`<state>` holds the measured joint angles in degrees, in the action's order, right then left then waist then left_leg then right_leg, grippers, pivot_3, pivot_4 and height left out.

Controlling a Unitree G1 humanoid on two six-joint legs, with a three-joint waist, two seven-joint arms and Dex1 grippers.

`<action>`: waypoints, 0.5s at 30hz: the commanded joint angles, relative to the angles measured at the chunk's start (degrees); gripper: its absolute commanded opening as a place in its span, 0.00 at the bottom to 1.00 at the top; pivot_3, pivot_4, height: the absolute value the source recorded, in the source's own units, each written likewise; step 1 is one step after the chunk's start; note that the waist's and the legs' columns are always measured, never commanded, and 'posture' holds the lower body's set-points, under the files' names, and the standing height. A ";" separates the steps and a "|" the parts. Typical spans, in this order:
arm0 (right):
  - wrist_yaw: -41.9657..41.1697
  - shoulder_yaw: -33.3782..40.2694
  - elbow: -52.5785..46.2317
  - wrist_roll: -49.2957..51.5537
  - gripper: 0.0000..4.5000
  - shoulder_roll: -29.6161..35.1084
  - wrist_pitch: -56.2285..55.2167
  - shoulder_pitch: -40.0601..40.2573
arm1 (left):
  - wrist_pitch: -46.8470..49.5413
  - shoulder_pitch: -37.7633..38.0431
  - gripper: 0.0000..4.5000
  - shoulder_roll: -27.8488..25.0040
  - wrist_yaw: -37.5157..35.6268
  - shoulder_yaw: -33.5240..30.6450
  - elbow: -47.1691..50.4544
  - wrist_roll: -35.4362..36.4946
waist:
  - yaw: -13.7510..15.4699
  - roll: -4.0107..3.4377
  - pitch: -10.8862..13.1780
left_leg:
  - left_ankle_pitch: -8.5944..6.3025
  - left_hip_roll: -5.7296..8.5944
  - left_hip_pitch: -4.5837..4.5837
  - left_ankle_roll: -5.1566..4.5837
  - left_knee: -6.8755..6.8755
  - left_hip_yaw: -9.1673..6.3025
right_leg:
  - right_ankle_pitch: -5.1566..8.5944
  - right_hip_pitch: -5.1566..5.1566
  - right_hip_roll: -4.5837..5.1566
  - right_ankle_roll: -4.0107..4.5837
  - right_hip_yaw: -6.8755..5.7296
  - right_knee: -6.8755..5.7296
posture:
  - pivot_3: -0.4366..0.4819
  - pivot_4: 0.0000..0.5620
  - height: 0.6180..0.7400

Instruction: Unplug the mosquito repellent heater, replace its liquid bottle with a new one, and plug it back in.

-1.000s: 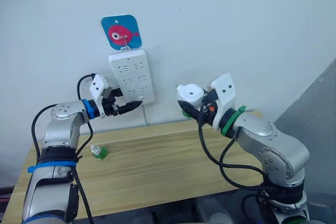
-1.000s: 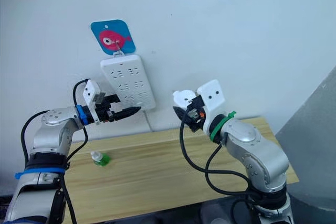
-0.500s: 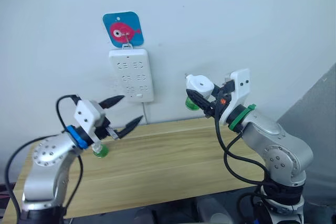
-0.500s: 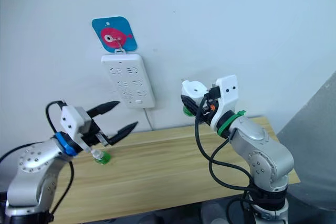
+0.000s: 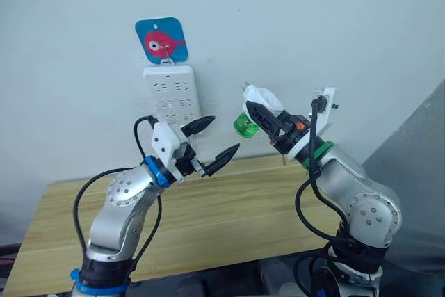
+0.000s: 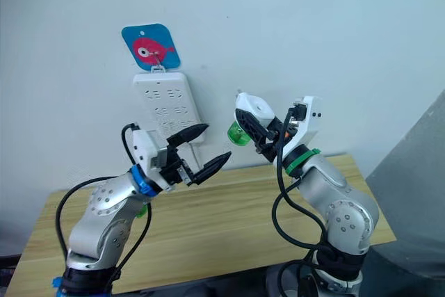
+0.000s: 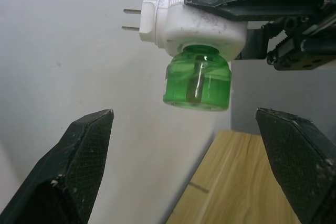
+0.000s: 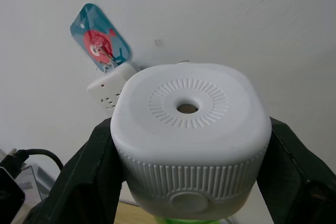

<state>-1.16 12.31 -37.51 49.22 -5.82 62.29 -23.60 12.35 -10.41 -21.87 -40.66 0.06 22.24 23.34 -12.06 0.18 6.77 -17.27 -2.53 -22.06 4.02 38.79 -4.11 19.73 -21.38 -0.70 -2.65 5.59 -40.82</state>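
The table (image 5: pixel 229 213) is a light wooden top of long planks with a seam running lengthwise. It stands just below the power strip (image 5: pixel 172 95), its back edge against the white wall that carries the strip.

A plain pale wall (image 5: pixel 334 26) fills most of the frame under even, soft light. In the upper left hangs a blue rounded card with a pink fish (image 5: pixel 161 39), and just below it a tall white multi-socket power strip (image 5: pixel 171 95). A light wooden worktop (image 5: pixel 236 220) spans the lower part, with a grey slanted panel (image 5: pixel 417 165) at the right edge.
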 commanded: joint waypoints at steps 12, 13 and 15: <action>13.51 1.27 2.00 13.61 0.67 -2.31 -4.23 -1.09 | -11.88 -6.17 1.00 2.70 -1.86 3.74 -8.31 -4.74 | -1.73 -0.18 -0.46 | 0.04 0.00 0.00 -0.06 0.01 -0.01 | 0.00 0.00 -0.01 0.00 0.04 -0.03 | 0.24 0.05 1.00; 14.47 1.31 2.30 14.78 0.67 -2.33 -4.61 -1.17 | -12.15 -6.14 1.00 2.76 -2.00 3.96 -8.50 -4.75 | -1.82 -0.16 -0.49 | 0.05 0.00 -0.01 -0.06 0.01 -0.02 | 0.00 0.00 -0.01 0.00 0.03 -0.03 | 0.24 0.05 1.00; 16.30 1.23 2.88 16.99 0.67 -2.05 -5.25 -1.27 | -12.49 -6.14 1.00 2.96 -2.12 4.39 -8.82 -4.66 | -2.03 -0.16 -0.54 | 0.05 0.00 -0.01 -0.07 0.02 -0.03 | 0.00 0.01 -0.01 0.00 0.03 -0.03 | 0.24 0.05 1.00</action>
<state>13.98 13.40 -33.53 63.05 -7.64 58.91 -23.62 1.20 -15.84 -19.22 -42.35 4.32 12.69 18.69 -14.09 0.03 6.24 -17.21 -2.52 -22.07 3.95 38.81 -4.13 19.73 -21.37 -0.71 -2.65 5.63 -40.86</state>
